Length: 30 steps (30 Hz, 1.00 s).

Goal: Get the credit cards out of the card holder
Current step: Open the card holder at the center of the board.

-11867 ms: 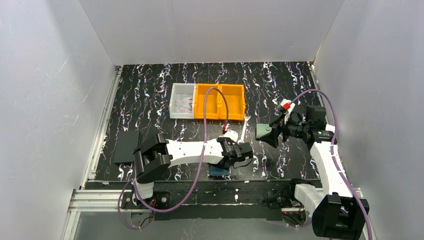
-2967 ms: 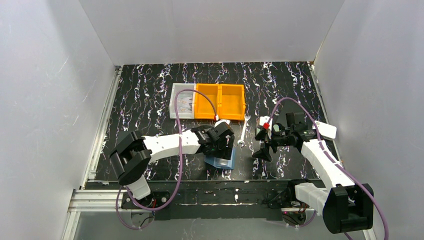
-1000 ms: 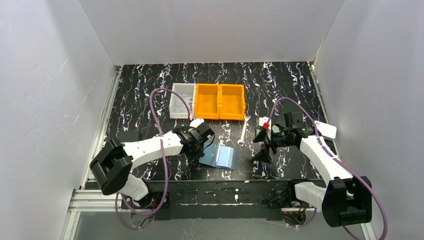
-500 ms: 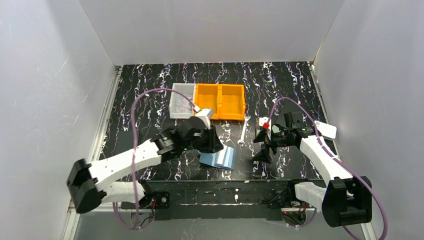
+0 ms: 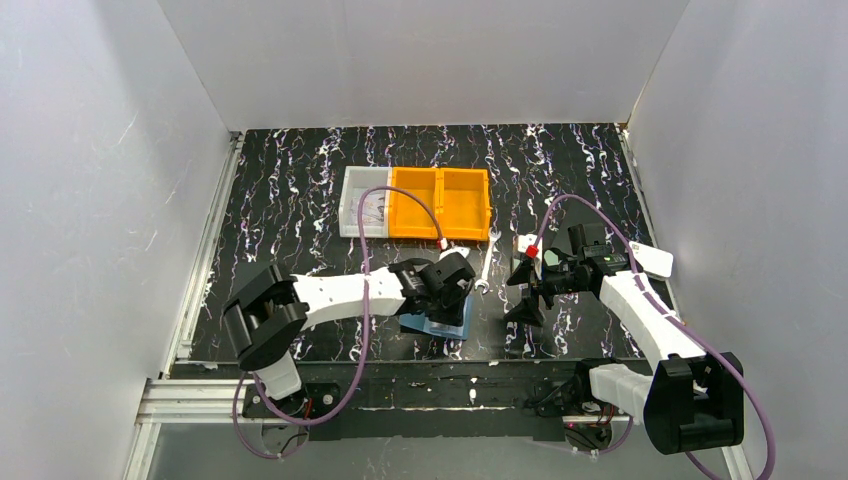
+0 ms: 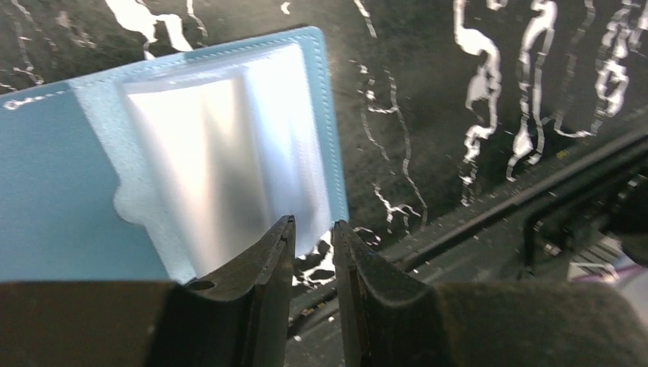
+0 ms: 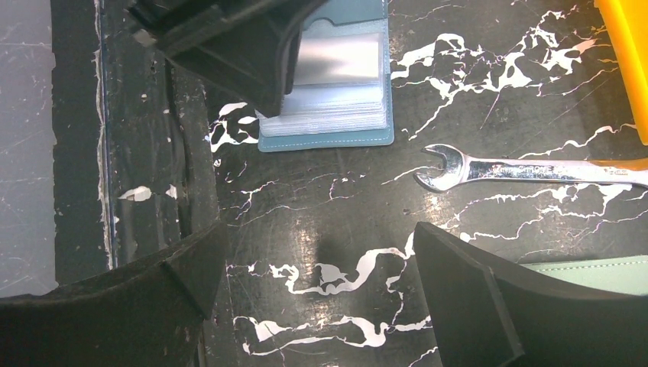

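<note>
The blue card holder [image 5: 447, 324] lies open on the table near the front edge. In the left wrist view, the card holder [image 6: 53, 199] shows clear sleeves with the pale credit cards [image 6: 221, 160] still inside. My left gripper [image 5: 452, 292] hovers right over the holder; its tips [image 6: 309, 228] sit at the sleeves' near edge, almost shut with a narrow gap and nothing between them. My right gripper [image 5: 522, 292] is wide open and empty, to the right of the holder. The right wrist view shows the holder [image 7: 328, 138], the cards [image 7: 336, 61] and my right gripper [image 7: 313, 260].
A steel wrench [image 5: 487, 265] lies between the grippers, also in the right wrist view [image 7: 527, 170]. Two orange bins [image 5: 440, 203] and a clear bin [image 5: 362, 213] stand behind. A pale green pouch [image 7: 596, 271] lies on the right. The table's front rail [image 6: 497, 214] is close.
The left arm swung out to the left and back; its gripper has moved from the holder's left side to above the holder. The holder stays open. The right arm has not moved.
</note>
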Each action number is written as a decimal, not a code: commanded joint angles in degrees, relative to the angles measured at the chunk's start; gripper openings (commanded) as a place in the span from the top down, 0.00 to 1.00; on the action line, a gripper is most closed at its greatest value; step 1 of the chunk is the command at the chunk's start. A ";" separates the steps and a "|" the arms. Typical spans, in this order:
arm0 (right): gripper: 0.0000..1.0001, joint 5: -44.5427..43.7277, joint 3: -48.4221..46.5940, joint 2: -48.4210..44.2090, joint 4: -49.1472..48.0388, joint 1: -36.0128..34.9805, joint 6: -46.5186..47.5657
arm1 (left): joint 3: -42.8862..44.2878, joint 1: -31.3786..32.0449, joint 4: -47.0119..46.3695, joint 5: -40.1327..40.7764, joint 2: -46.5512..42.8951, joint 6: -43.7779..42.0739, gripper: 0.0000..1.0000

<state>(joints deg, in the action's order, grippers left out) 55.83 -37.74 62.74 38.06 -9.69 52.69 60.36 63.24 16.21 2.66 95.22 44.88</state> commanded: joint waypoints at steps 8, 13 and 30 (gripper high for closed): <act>0.00 0.91 -2.35 -0.25 0.53 0.29 0.22 | 4.99 0.15 8.99 9.96 4.68 -1.20 0.70; 0.00 0.86 -2.49 0.11 0.61 0.29 0.22 | 6.03 0.08 12.10 12.88 5.11 -1.70 0.62; 0.00 1.31 -2.48 0.27 1.02 0.29 0.52 | 5.54 0.12 18.38 21.17 6.08 0.18 0.61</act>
<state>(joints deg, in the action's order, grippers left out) 55.68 -37.74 62.74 38.06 -9.69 52.71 66.54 63.46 29.19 17.30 100.92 44.10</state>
